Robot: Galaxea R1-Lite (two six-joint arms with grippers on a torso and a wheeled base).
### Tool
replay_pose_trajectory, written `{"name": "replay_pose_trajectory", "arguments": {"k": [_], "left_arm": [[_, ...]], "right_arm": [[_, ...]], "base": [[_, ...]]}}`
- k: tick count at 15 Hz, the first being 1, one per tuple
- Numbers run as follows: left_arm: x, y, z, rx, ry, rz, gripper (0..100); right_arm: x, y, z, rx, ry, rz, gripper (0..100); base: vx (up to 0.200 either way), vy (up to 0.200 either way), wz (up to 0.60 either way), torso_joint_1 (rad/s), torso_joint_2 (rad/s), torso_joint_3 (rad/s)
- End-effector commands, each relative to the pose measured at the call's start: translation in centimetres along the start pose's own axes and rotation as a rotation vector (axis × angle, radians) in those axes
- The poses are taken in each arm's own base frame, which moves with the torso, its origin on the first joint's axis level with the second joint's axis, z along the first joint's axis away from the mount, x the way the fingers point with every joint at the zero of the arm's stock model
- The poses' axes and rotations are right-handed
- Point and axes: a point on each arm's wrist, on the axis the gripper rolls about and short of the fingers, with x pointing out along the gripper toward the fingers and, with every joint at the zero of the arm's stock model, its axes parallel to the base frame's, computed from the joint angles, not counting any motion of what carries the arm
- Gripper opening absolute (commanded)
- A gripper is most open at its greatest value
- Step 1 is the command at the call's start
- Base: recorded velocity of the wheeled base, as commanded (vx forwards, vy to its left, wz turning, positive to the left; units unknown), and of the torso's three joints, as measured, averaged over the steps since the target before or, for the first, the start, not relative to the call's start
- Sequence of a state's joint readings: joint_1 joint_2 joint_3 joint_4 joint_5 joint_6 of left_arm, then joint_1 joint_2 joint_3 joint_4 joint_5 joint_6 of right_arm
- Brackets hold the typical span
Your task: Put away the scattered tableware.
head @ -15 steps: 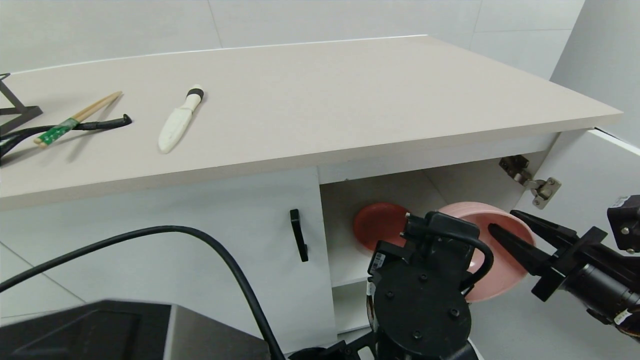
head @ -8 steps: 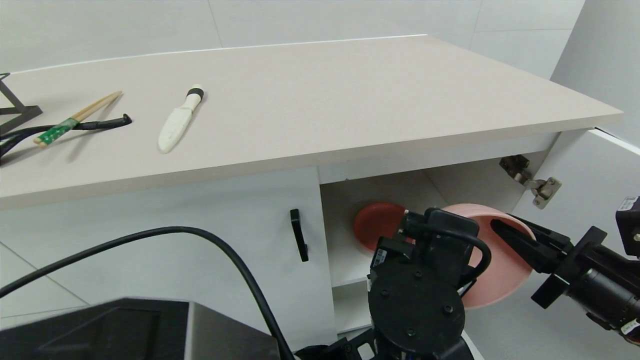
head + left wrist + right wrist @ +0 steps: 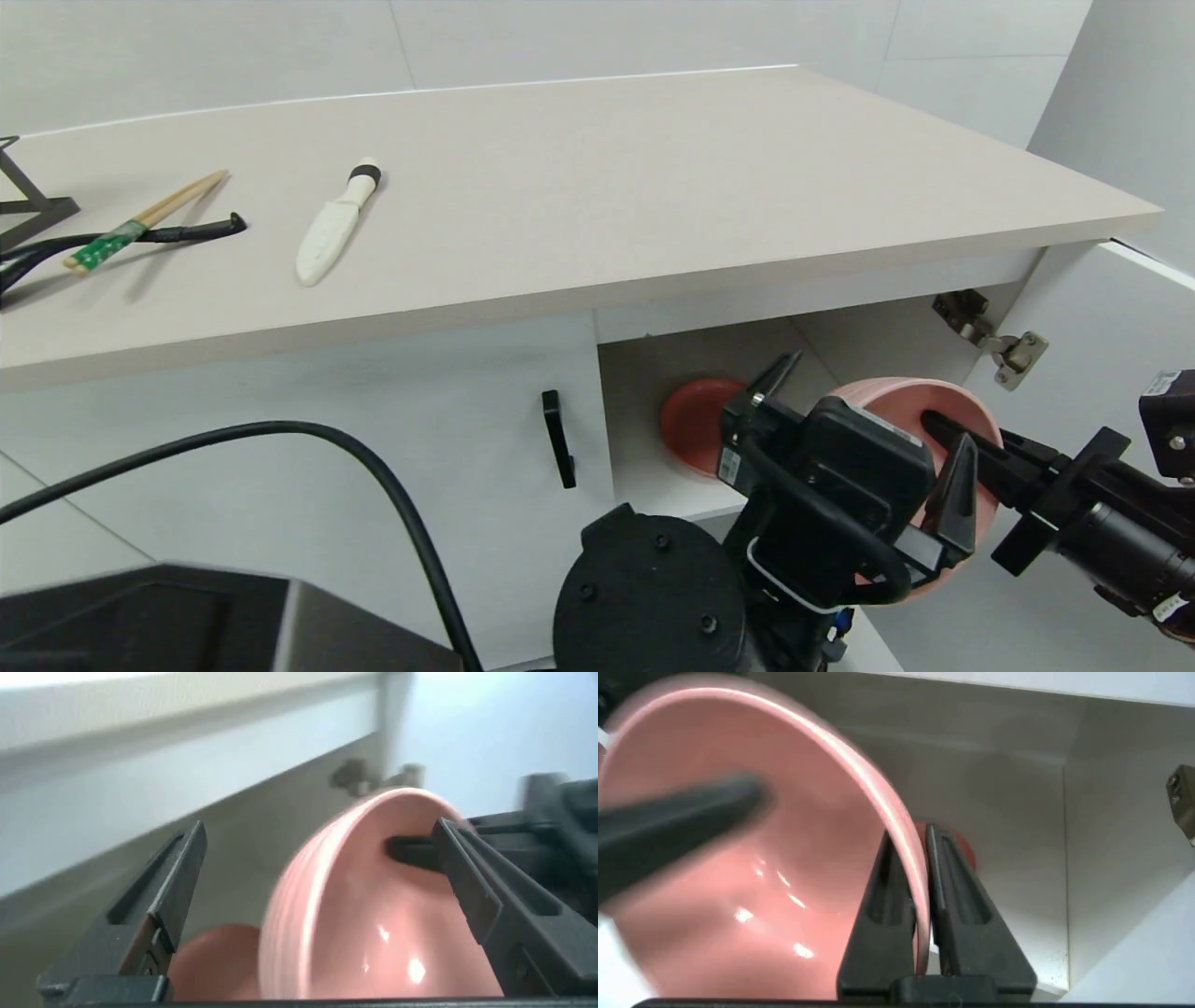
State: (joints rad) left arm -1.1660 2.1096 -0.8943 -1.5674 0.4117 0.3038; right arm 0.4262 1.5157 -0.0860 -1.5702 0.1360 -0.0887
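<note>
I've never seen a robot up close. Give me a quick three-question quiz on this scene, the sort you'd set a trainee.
1. Short answer: which two utensils lie on the countertop?
2. Pick one: where is the red dish? A. on the countertop. B. inside the open cabinet. C. on the floor.
3. True or false: the right gripper is pinched shut on the rim of the pink bowl.

Key
1. A white knife and a pair of chopsticks.
2. B.
3. True.
</note>
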Motion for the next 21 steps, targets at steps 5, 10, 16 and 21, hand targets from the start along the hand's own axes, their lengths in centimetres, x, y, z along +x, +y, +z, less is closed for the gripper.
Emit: {"name": "replay_pose_trajectory", "arguments": {"k": [5,10,16,21], "left_arm": [[-3.5,6.8,3.0,0.042,-0.051,-0.151,100],[-9.1,11.4,4.3,0.027,-0.03,-0.27,100],[-20.6,15.2,7.4,0.024,-0.042,-0.288,100],[-29.9,16.9,6.3,0.047,0.203,-0.022,100]], "right_arm": [[0.0,0.0,-0.2,-0.001,0.009,-0.001,0],[-0.1,0.0,-0.4,0.004,0.022,-0.002,0],[-1.9,-0.7,-1.2,0.062,0.074,-0.07,0],[-1.6,-1.3,-1.9,0.221,0.101,-0.156,0]], "base": [[0.0,0.0,0.0,0.0,0.0,0.0],[0.0,0.0,0.0,0.0,0.0,0.0],[0.0,0.0,0.0,0.0,0.0,0.0],[0.0,0.0,0.0,0.0,0.0,0.0]]}}
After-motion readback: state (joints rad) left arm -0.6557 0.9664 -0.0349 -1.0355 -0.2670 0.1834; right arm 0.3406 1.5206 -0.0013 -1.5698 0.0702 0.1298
